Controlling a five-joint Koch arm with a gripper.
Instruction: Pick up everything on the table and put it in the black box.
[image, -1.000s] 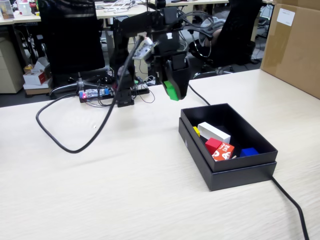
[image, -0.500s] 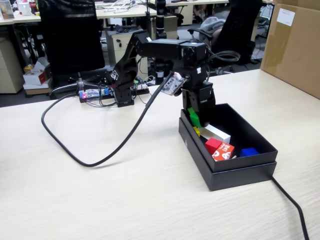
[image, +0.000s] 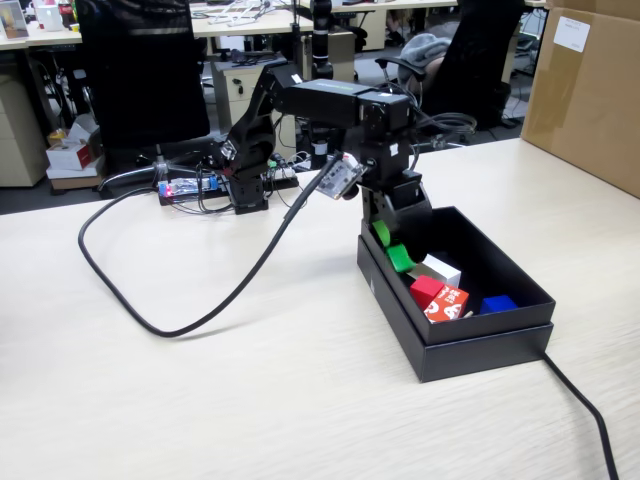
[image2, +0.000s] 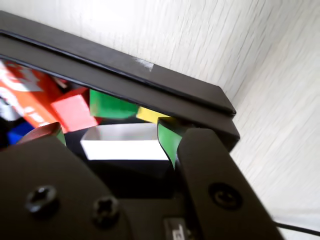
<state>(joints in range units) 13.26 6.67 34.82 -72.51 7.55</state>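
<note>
Green pads line the insides of the two black fingers (image2: 167, 142), and in the wrist view those fingers stand spread with open space between them, gripping nothing. The gripper (image: 385, 235) hangs tip-down over the far-left corner of the black box (image: 470, 350), its tips at about the level of the box's rim in the fixed view. Just below and beyond the tips sits the green cube (image: 400, 258), free of the fingers, inside the box against the left wall; the wrist view shows the same green cube (image2: 112, 106) lying against the dark inner wall. Touching it there on one side is the red cube (image2: 75, 110) and on the other the yellow cube (image2: 150, 115), only a sliver of which shows. In front of them, closest to the gripper, lies the white oblong block (image2: 125, 145). In the fixed view the white block (image: 440, 268) sits just right of the green cube, the red cube (image: 425, 290) is nearer the camera, and a red-orange block with white marks (image: 450, 302) touches it. A blue block (image: 497, 303) lies near the box's right wall. The box rests on the pale wood-grain table (image: 200, 400). A thick black cable (image: 180, 310) loops across the tabletop from the arm, and a brown cardboard carton (image: 590, 90) stands at the far right.
</note>
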